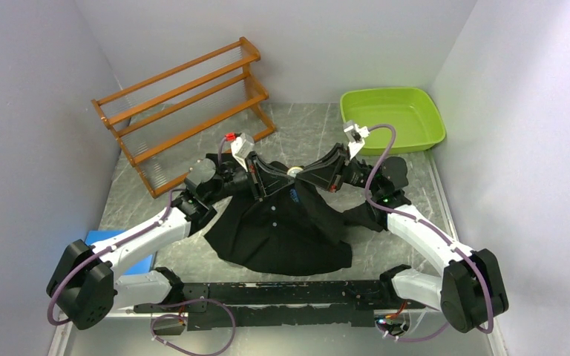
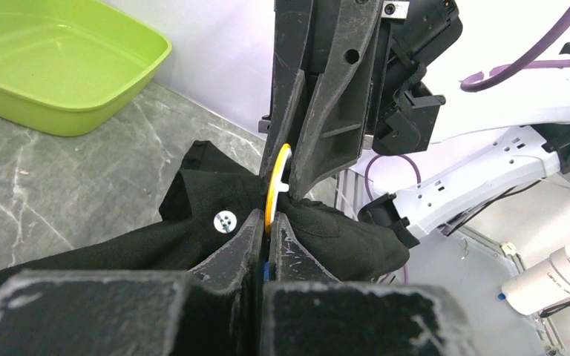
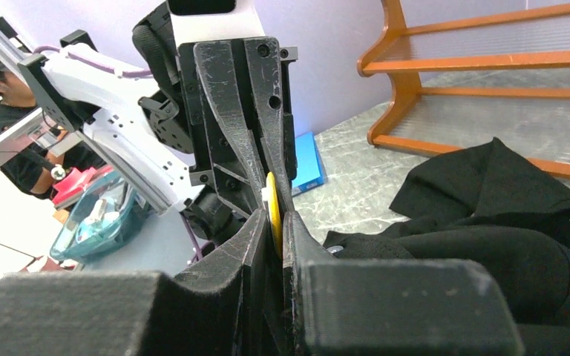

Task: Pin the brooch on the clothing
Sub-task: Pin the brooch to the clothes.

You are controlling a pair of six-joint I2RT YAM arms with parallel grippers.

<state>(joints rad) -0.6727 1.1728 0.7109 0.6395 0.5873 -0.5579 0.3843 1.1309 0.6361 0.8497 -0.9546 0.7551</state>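
Note:
The black shirt point(image 1: 282, 233) lies crumpled mid-table, its upper part drawn up toward the two grippers. My left gripper point(image 1: 279, 176) and right gripper point(image 1: 310, 176) meet tip to tip above it. Both are shut on the round yellow brooch point(image 1: 295, 171), seen edge-on. In the left wrist view my gripper point(image 2: 268, 222) pinches the brooch's point(image 2: 275, 185) lower edge, with shirt fabric point(image 2: 156, 237) and a pale button point(image 2: 225, 220) beside the fingers. In the right wrist view my gripper point(image 3: 275, 226) clamps the brooch point(image 3: 273, 206), and the shirt point(image 3: 490, 230) lies to the right.
A wooden rack point(image 1: 185, 111) stands at the back left. A lime green tub point(image 1: 393, 119) sits at the back right. A blue flat object point(image 1: 122, 245) lies under the left arm. Walls close in on both sides.

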